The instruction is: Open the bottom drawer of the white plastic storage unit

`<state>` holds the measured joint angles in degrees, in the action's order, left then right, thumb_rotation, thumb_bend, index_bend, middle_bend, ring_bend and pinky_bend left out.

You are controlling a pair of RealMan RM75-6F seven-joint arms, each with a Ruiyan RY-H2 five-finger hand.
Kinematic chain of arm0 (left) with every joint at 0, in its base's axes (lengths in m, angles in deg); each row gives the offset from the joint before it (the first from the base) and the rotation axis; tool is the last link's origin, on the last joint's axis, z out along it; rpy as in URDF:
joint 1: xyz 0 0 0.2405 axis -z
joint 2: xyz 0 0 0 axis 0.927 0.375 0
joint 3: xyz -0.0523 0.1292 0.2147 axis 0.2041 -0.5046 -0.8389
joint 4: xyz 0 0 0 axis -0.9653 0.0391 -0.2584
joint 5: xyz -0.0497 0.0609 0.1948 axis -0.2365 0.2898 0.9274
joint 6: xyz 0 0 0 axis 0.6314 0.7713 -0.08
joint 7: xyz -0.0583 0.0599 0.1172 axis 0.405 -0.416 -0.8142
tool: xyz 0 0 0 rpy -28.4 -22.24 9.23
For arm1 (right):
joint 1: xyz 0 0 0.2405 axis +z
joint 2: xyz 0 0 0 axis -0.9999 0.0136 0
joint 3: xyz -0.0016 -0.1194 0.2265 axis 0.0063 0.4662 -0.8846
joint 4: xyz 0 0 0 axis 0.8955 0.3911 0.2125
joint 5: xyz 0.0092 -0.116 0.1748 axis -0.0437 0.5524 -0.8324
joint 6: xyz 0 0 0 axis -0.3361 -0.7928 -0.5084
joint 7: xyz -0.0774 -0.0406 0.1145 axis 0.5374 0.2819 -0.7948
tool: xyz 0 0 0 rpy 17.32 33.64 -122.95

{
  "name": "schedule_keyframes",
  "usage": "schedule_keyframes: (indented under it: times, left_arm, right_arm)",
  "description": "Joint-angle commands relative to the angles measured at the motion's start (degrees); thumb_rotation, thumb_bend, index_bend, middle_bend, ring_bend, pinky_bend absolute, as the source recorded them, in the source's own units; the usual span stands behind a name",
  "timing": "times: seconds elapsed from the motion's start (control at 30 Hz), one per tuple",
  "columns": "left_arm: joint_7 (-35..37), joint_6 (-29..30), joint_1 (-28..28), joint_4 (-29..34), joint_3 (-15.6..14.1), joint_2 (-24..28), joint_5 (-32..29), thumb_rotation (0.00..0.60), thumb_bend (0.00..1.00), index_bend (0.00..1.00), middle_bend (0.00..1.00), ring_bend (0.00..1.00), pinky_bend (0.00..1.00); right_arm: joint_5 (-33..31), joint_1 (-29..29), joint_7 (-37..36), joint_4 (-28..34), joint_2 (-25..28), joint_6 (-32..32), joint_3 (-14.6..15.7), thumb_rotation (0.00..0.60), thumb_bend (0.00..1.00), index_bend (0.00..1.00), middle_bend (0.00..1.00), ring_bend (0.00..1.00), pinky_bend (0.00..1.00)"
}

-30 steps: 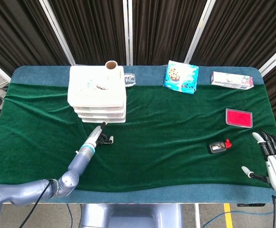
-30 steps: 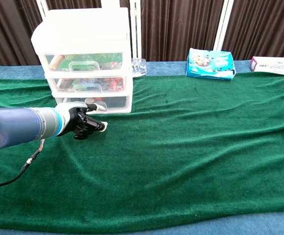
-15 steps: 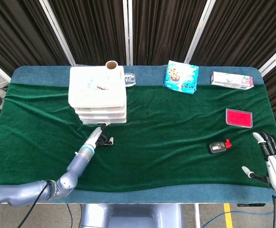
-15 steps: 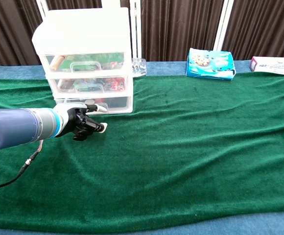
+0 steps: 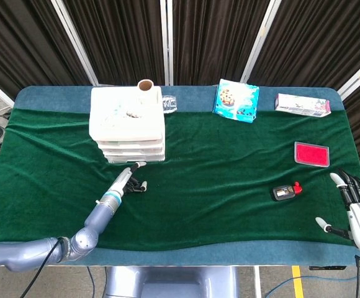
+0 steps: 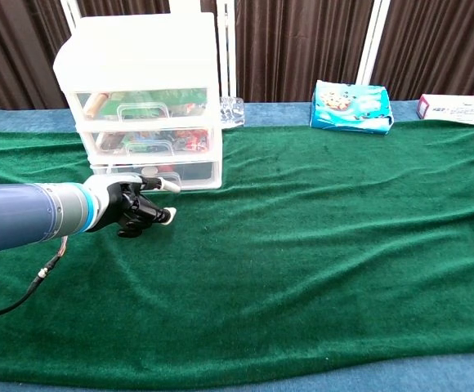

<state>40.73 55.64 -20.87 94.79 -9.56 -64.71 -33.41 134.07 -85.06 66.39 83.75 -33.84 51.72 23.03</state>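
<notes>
One risk stands out: the left hand (image 6: 135,206), fingers curled on nothing just before the bottom drawer (image 6: 157,171) of the white storage unit (image 6: 143,98), could drag that light unit instead of opening it.

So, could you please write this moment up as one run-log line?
left hand: at bottom drawer front, contact unclear | bottom drawer: closed | right hand: open, idle at table edge | storage unit: upright

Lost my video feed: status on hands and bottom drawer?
Left hand at bottom drawer front, grip unconfirmed. Right hand open at table edge. Drawer looks closed. Nothing blocking.
</notes>
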Motion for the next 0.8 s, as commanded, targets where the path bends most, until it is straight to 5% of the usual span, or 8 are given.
schedule_keyframes:
  times: [0.03, 0.8]
  left_arm:
    - [0.3, 0.1, -0.2, 0.3, 0.0, 0.2, 0.3, 0.600, 0.57, 0.11, 0.93, 0.91, 0.90]
    - [7.9, -4.5, -2.6, -1.0, 1.7, 0.6, 2.1, 0.600, 0.57, 0.05, 0.93, 0.91, 0.90]
  right_arm:
    - [0.0, 0.0, 0.0, 0.0, 0.0, 0.0, 0.0, 0.600, 0.04, 0.01, 0.00, 0.00, 0.00]
    - [-0.2, 0.0, 0.2, 0.0, -0.1, -0.2, 0.0, 0.600, 0.04, 0.01, 0.00, 0.00, 0.00]
